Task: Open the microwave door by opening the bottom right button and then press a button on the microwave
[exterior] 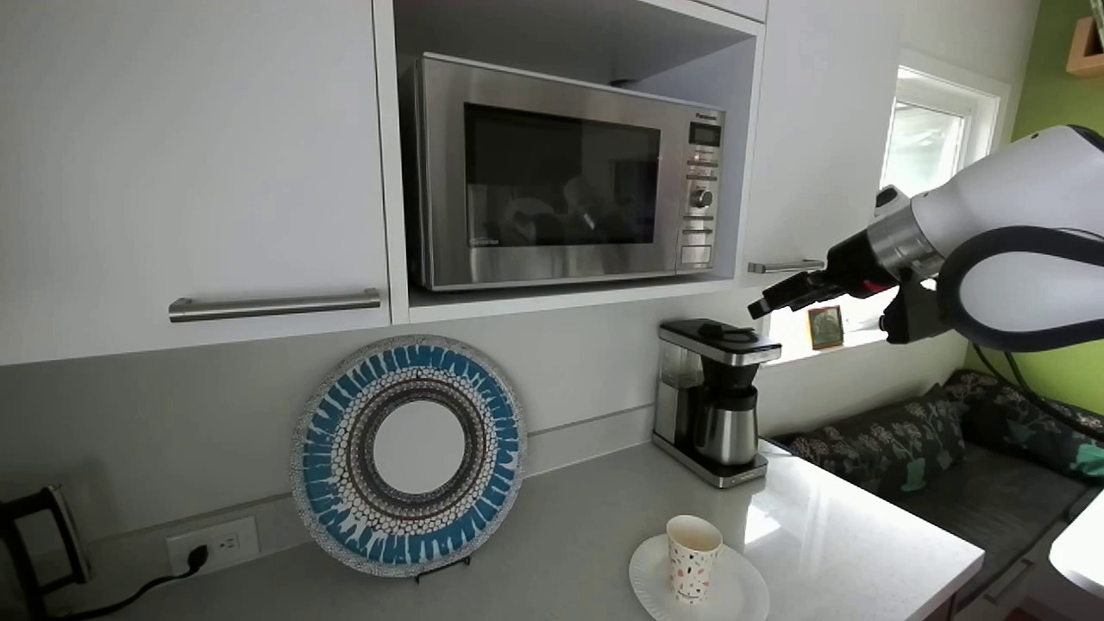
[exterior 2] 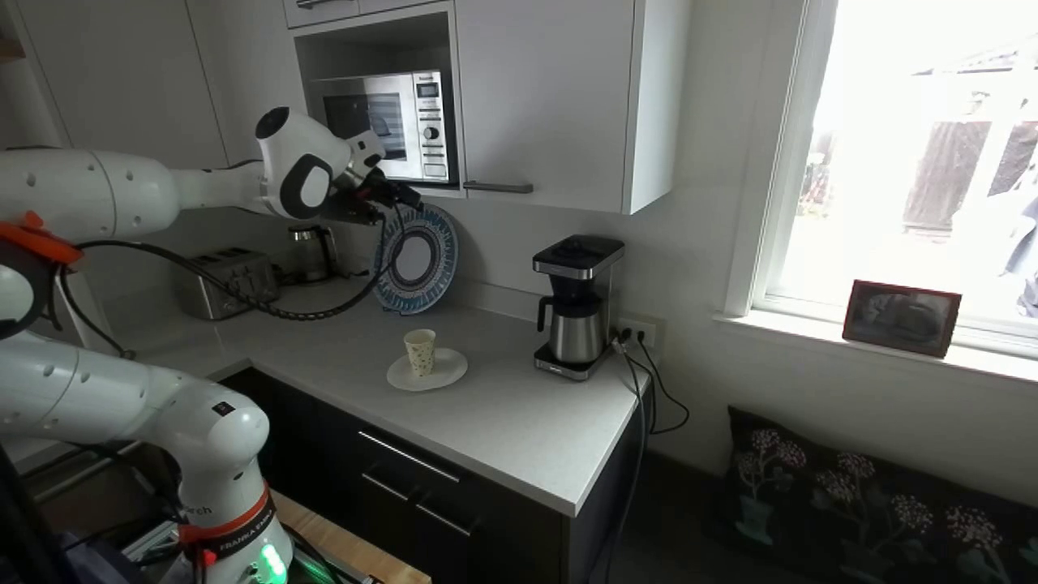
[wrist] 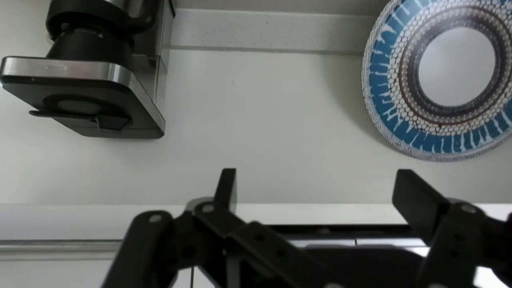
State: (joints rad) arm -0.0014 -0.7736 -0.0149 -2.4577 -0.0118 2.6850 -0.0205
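Silver and closed, the microwave door [exterior: 552,177] is standing untouched, opening and pressing both apparently remaining, while the wide-spread hand [wrist: 318,178] is holding nothing.

Before me, a speckled cream paper cup [exterior: 693,562] on a round white plate [exterior: 737,590] and a round blue-patterned disc [exterior: 410,455] stand near a black-and-silver metal coffee maker [exterior 2: 577,326].

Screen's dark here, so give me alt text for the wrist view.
Open end effector, holding nothing, at the bottom, overlapping a white cabinet edge. The scene shows upside down: a coffee maker at upper left, a round blue-patterned plate, cropped, at upper right.
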